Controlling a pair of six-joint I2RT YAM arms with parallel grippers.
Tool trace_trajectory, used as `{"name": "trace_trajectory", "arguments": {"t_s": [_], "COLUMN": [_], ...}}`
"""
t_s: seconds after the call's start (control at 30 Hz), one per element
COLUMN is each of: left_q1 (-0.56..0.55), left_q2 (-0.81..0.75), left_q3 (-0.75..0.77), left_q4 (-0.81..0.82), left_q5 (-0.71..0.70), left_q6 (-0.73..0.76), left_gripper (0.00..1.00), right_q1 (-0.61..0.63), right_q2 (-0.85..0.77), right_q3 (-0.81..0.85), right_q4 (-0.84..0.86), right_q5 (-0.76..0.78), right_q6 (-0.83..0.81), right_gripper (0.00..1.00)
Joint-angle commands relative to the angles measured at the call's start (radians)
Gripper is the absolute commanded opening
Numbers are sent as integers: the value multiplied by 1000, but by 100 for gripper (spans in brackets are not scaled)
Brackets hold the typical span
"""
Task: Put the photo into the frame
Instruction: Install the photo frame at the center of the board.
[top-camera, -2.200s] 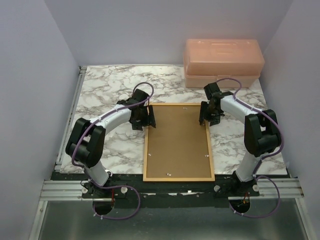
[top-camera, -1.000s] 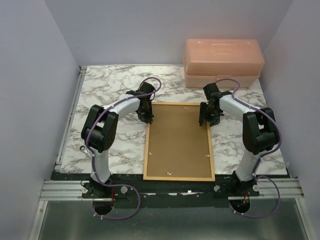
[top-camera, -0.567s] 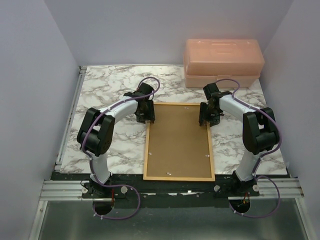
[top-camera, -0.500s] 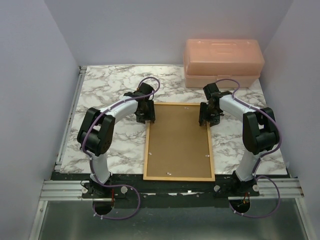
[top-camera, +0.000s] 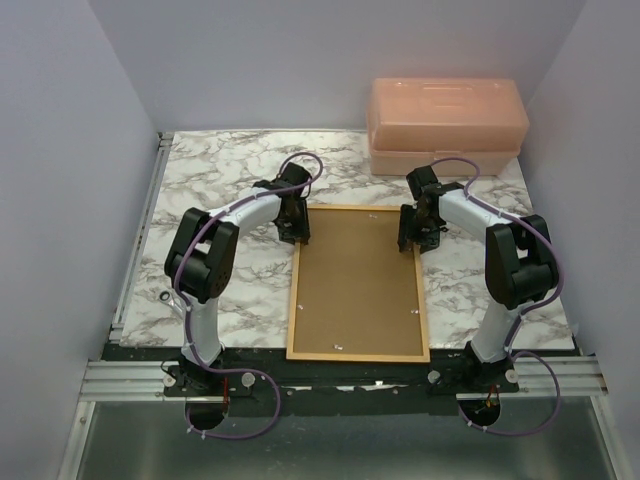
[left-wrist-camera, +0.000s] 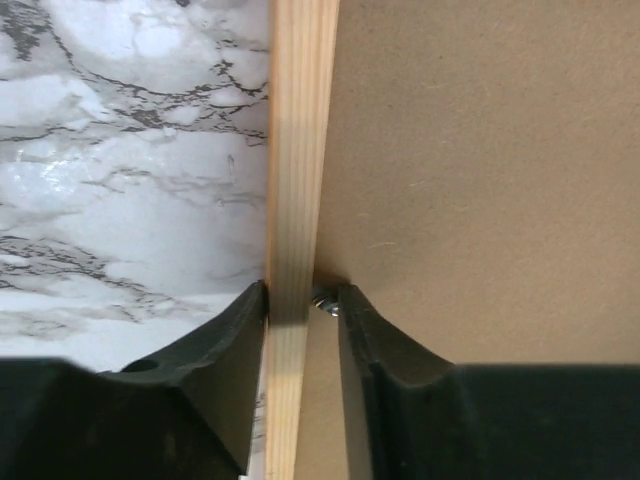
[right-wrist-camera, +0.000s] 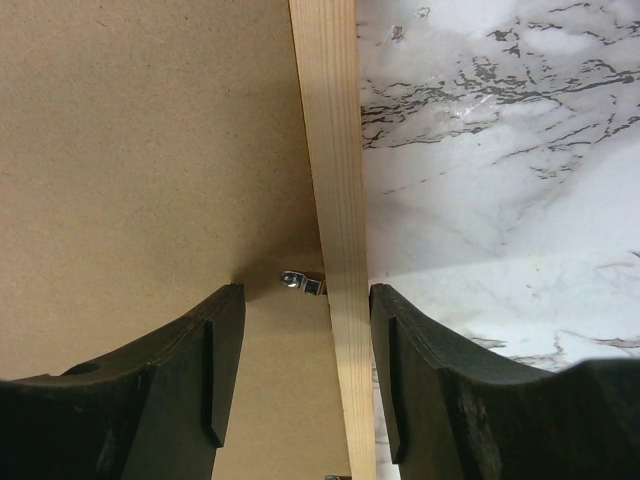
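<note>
Frame (top-camera: 357, 284) face-down, centre of top view, backing board (top-camera: 355, 280) in. Left gripper (left-wrist-camera: 302, 300) jaws straddle left rail at metal tab (left-wrist-camera: 323, 303), nearly pinching; right gripper (right-wrist-camera: 306, 300) jaws wide apart astride right rail tab (right-wrist-camera: 301, 282). Judgement: turn 2 tabs gently, no lifting rail.

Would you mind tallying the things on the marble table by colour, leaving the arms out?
Orange wood: 1, the frame, lying face down.
Brown: 1, the backing board set in the frame.
Pink: 1, the plastic box at the far right.
Silver: 6 visible small metal tabs, such as one on the right rail, and 1 tool at the left.
Total: 10.
</note>
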Motion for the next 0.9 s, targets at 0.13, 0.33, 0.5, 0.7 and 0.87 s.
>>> {"name": "trace_trajectory", "arguments": {"t_s": [0.13, 0.33, 0.5, 0.7, 0.87], "left_q1": [0, 1, 27, 109, 135], "left_q2": [32, -3, -118, -293, -402], "left_q3": [18, -19, -120, -281, -397], "left_q4": [-13, 1, 35, 96, 91], "left_q5": [-20, 3, 39, 126, 158], "left_q6": [12, 17, -13, -46, -45], "left_gripper": [5, 0, 27, 66, 72], "right_q1": [6, 6, 13, 53, 117], "right_q2": [11, 18, 41, 144, 255], "right_q3": [12, 24, 76, 201, 365], "right_q4": [-11, -14, -9, -33, -70], "right_q5": [-56, -83, -154, -175, -166], "right_q6": [-7, -11, -3, 3, 11], "right_gripper": [59, 59, 59, 59, 59]}}
